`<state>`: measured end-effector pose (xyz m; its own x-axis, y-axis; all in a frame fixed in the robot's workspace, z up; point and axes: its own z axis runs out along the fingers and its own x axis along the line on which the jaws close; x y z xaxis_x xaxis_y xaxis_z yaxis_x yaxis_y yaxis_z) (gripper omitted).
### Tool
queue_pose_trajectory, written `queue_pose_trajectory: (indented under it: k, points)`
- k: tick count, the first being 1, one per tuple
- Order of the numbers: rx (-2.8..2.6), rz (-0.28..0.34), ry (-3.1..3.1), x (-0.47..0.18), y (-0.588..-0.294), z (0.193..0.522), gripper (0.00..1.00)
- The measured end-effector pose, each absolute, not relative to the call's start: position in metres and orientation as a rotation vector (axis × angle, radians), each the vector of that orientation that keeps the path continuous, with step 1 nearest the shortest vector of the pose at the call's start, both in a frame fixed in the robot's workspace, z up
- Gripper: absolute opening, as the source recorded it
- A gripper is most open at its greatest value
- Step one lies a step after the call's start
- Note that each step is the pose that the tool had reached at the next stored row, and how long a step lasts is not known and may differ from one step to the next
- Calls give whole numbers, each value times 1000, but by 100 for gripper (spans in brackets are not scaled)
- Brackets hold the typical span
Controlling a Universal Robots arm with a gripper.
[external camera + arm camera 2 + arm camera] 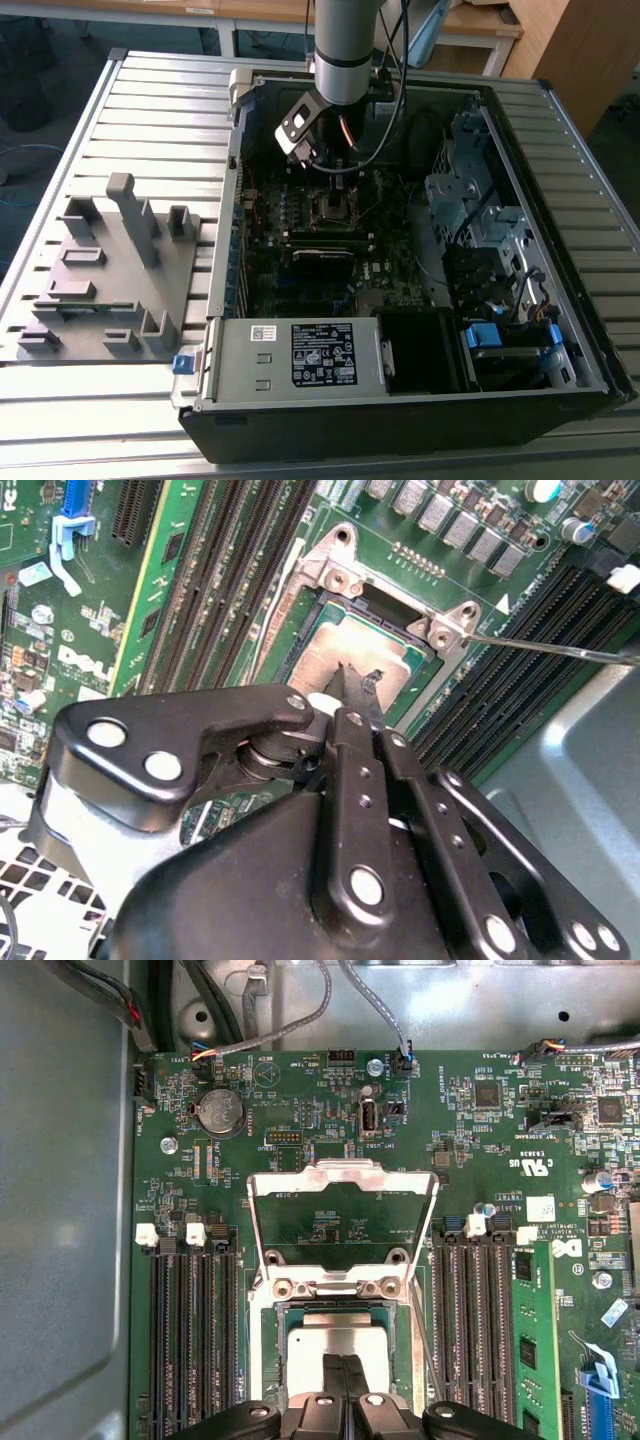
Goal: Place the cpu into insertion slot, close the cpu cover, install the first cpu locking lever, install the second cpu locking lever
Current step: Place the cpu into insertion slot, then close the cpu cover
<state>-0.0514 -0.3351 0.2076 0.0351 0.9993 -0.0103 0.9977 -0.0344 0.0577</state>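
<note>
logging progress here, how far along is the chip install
Done, by the look of it: the chip sits in the socket. In hand: the gripper, fingers shut, tips at the chip's top; touching or not, I can't tell. Left: the cover stands flipped open, and a lever sticks out unlatched.

cpu (pixel 345 1343) in insertion slot (pixel 282 1350), cpu cover (pixel 340 1177) open
</note>
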Motion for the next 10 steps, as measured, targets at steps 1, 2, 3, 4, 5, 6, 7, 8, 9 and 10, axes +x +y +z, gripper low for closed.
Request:
queue_pose_trajectory:
  k: [1,2,3,4,5,6,7,8,9,10]
  points:
    - [2224,51,2148,-51,-335,208,10]
    - [2224,51,2148,-51,-335,208,10]
    - [2225,52,2148,-51,-335,208,10]
    - [2225,51,2148,-51,-335,208,10]
    - [2224,51,2148,-51,-335,208,10]
    - [2225,51,2148,-51,-335,208,10]
    - [2224,51,2148,-51,-335,208,10]
    - [2224,51,2148,-51,-335,208,10]
    - [2224,51,2148,-51,-335,209,10]
    - [2225,51,2148,-51,-335,209,10]
